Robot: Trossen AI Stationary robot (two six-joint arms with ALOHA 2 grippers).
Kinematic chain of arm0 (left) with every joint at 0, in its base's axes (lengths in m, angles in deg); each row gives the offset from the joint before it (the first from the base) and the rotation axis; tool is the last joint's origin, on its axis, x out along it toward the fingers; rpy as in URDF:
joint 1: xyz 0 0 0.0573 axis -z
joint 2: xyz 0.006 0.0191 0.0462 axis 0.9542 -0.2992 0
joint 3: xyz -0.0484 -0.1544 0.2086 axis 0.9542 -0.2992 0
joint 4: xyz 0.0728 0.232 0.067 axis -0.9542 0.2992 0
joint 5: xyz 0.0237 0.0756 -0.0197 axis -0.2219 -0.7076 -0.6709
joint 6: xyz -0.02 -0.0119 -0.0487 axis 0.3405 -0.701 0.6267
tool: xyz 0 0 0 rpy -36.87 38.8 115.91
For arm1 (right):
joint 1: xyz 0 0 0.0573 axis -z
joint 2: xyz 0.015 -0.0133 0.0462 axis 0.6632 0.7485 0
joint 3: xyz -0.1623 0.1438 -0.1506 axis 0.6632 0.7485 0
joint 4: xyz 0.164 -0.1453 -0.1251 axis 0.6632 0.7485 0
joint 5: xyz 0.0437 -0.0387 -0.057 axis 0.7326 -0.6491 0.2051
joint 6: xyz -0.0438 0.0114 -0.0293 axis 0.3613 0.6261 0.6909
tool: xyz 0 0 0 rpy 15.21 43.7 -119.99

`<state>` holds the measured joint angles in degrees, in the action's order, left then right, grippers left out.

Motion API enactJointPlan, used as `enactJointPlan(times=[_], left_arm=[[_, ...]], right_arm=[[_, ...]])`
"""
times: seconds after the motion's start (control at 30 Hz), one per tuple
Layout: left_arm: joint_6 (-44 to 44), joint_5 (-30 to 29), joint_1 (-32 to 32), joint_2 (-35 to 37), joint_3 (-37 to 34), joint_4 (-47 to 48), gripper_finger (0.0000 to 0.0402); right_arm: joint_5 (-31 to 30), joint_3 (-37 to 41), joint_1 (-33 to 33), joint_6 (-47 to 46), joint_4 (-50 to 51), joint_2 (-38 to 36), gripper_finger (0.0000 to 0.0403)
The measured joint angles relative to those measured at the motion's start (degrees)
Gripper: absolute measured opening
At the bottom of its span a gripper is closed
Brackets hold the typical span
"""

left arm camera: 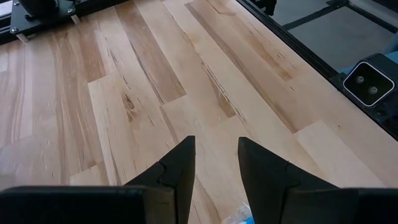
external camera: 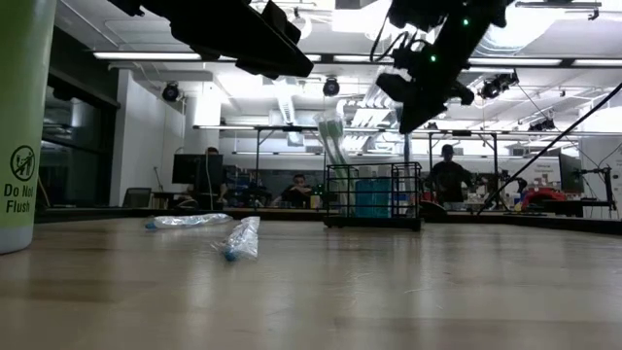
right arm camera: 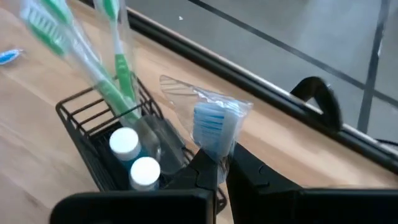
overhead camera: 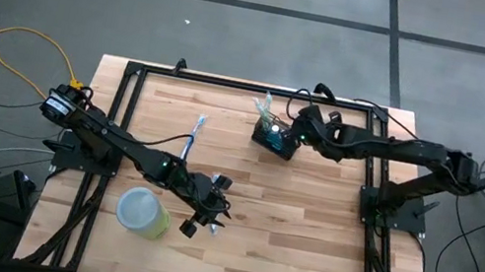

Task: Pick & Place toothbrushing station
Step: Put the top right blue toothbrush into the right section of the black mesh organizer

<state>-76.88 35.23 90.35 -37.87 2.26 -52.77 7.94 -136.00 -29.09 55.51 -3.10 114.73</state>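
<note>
At the near edge of the table [overhead camera: 300,266] you see the light-green cup [overhead camera: 142,210] standing toward the left, with the left gripper [overhead camera: 206,212] just beside it over bare wood; in the left wrist view its two dark fingers [left arm camera: 180,168] stand spread apart with only planks between them, and a scrap of blue and clear wrapping [left arm camera: 241,216] shows beneath one finger. A little farther in, a wrapped blue toothbrush [overhead camera: 193,137] lies flat on the boards, apart from both arms; in the low view two wrapped items [external camera: 239,239] lie on the wood in front of the basket. Farther still, near the far edge and right of centre, you find the black wire basket [overhead camera: 274,139] standing upright on the table. It holds green toothbrushes in clear wrap [right arm camera: 115,87] that lean up and out of it, and two white caps [right arm camera: 135,160] show inside. The right gripper [right arm camera: 222,163] sits at the basket's right side, its fingers pressed together on a wrapped blue brush head [right arm camera: 214,129] that stands above the basket's rim. In the low view that arm [external camera: 432,58] comes down from above just right of the basket [external camera: 373,197]. Beyond the table, seated people [external camera: 449,177] show in the room.
</note>
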Motion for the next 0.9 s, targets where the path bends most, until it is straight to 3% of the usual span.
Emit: enactJointPlan(times=[0.33,0.9], left_arm=[[-0.02,0.03,0.00,0.00,0.00,-0.07,0.0118],[-0.04,0.04,0.00,0.00,0.00,-0.12,0.0118]], right_arm=[[2.28,7.34,1.27,-0.23,-11.56,-0.17,0.0006],[4.27,7.66,1.49,0.01,-10.85,0.00,0.0077]])
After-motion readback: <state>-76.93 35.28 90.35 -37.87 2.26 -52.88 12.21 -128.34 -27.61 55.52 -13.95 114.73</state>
